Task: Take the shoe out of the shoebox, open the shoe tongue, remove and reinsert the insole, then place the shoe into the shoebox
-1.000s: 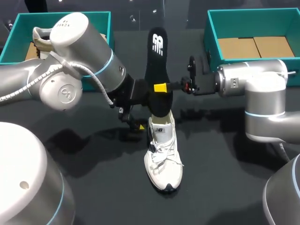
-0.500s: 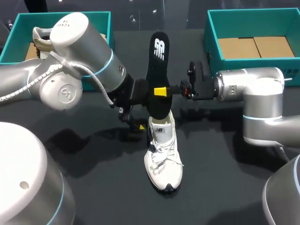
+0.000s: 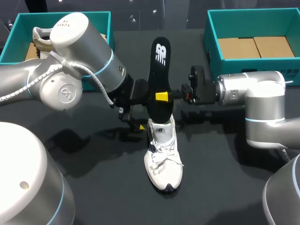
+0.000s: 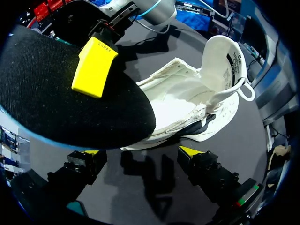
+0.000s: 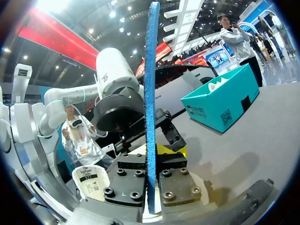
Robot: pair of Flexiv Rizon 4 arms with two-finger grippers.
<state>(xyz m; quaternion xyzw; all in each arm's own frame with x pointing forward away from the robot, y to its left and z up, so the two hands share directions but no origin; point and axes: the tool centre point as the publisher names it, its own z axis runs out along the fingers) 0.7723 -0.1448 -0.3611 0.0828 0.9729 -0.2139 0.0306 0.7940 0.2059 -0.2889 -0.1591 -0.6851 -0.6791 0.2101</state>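
Clamped on the black foam insole (image 3: 159, 65), the right pincer (image 3: 161, 96) has eased it slightly down and right toward the white laced sneaker (image 3: 162, 154). Reinsertion seems underway. The left pincer (image 4: 140, 152) is open.

Black table (image 3: 93, 154) carries a white shoe (image 3: 163, 159); left shoebox (image 3: 18, 21) and right shoebox (image 3: 248, 21) behind.

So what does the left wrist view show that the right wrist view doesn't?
Only the left wrist view shows the shoe's open inside, the insole's black face, and the left tool, open with nothing between its fingers. Only the right wrist view shows the insole edge-on with its blue side, plus the teal box and the left arm behind it. Both show the insole, the right tool shut on it, and the shoe's tongue.
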